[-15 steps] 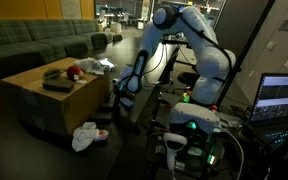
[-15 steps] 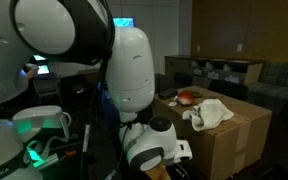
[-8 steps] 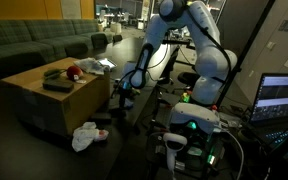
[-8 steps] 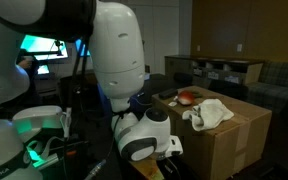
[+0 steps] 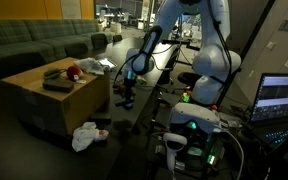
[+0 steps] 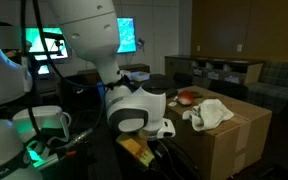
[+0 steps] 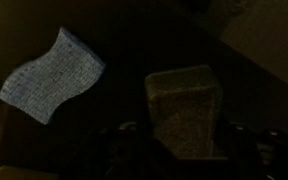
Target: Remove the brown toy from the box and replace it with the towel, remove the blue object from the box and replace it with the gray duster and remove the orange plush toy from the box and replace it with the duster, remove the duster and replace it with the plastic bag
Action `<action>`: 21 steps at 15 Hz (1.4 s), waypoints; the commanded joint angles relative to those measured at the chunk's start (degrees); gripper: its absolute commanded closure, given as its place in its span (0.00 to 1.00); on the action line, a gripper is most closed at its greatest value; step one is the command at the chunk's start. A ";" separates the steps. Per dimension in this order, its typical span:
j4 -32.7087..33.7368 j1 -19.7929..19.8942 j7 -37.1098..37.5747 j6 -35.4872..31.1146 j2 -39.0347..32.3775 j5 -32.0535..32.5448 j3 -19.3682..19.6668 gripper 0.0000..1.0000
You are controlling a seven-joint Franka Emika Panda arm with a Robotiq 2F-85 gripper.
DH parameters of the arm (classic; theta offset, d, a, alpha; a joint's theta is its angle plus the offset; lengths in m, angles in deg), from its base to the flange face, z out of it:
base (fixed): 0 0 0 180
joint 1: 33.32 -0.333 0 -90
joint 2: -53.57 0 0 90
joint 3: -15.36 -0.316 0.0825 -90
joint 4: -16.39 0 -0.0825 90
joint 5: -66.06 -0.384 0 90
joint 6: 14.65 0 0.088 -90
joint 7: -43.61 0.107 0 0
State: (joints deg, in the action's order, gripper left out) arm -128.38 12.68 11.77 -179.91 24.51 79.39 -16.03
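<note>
The tan cardboard box (image 5: pixel 44 105) stands left of the arm. On its top lie the dark gray duster (image 5: pixel 57 85), the small orange plush toy (image 5: pixel 72 71) and a white cloth (image 6: pixel 212 112). The white plastic bag (image 5: pixel 85 135) lies crumpled on the tabletop in front of the box. My gripper (image 5: pixel 126 99) hangs beside the box, below its top edge. In the wrist view its fingers are shut on a tan rectangular block (image 7: pixel 184 105), which also shows yellowish under the hand in an exterior view (image 6: pixel 133 148).
A pale bluish wavy sponge (image 7: pixel 49 75) lies on the dark tabletop left of the held block. A green sofa (image 5: pixel 34 40) stands behind the box. The robot's base with green lights (image 5: pixel 194 125) and a lit laptop (image 5: pixel 282 98) stand at the right.
The arm has swung upward and the gripper has lifted slightly beside the box, carrying the tan block. The things on the box and the bag have not moved.
</note>
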 commanded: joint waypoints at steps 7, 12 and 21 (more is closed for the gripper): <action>0.45 10.33 -5.58 10.05 25.70 -28.39 -19.80 0.66; 5.37 8.36 -2.42 11.14 32.72 -29.83 -21.37 0.66; 17.37 -27.61 19.49 6.30 23.94 -7.01 12.50 0.66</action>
State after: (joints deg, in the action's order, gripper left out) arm -116.52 -4.08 24.57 -171.37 54.54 64.67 -14.08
